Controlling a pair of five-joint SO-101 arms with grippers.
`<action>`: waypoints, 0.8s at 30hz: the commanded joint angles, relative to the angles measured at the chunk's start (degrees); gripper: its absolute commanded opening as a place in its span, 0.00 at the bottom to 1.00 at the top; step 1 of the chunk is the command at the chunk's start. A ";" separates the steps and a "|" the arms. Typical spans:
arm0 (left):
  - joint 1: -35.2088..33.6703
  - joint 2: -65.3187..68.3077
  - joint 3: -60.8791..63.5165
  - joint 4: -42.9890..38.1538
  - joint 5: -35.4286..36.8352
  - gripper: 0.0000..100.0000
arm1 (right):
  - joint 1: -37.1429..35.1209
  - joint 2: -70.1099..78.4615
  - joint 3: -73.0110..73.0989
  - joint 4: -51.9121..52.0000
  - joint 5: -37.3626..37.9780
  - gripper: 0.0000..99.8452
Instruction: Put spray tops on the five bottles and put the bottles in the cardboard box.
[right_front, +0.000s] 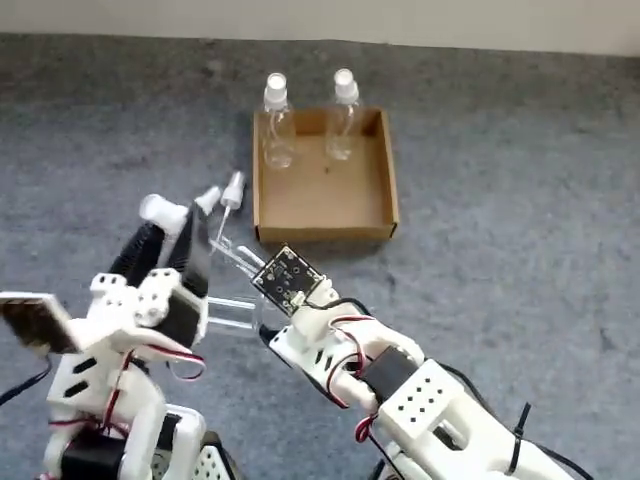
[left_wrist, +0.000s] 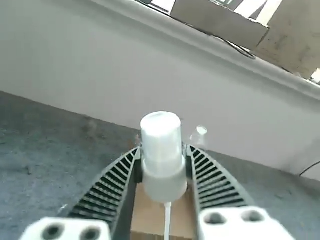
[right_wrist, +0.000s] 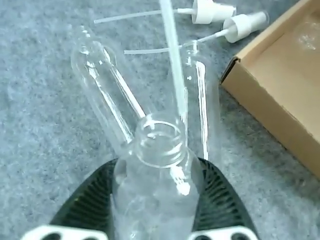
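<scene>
Right hand (right_wrist: 156, 172) pinches an open bottle (right_wrist: 155, 200), mouth up. Left hand (left_wrist: 162, 151) pinches a spray top (left_wrist: 161, 140); its tube (right_wrist: 172, 60) hangs at that mouth's rim. Beyond, two bare bottles (right_wrist: 100, 75) lie on the grey surface (right_wrist: 40, 125). Two loose tops (right_wrist: 212, 11) lie near a corner of the cardboard box (right_wrist: 265, 100), which holds two capped bottles (right_front: 278, 125) at its far wall.

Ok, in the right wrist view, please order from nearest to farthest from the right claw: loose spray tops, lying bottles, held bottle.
1. Held bottle, inside the right claw.
2. Lying bottles, flat just beyond it.
3. Loose spray tops, farthest, by the cardboard box.
</scene>
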 joint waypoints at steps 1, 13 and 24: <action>4.53 -0.40 4.00 -1.23 -2.20 0.00 | 0.48 -1.36 -0.22 -1.36 -0.26 0.00; 7.52 -0.22 8.22 -2.81 -5.80 0.00 | 3.82 -1.63 -0.66 -1.36 -1.23 0.00; 18.86 -0.13 14.02 -7.38 -13.10 0.00 | 3.12 -14.64 2.68 -1.36 -5.71 0.00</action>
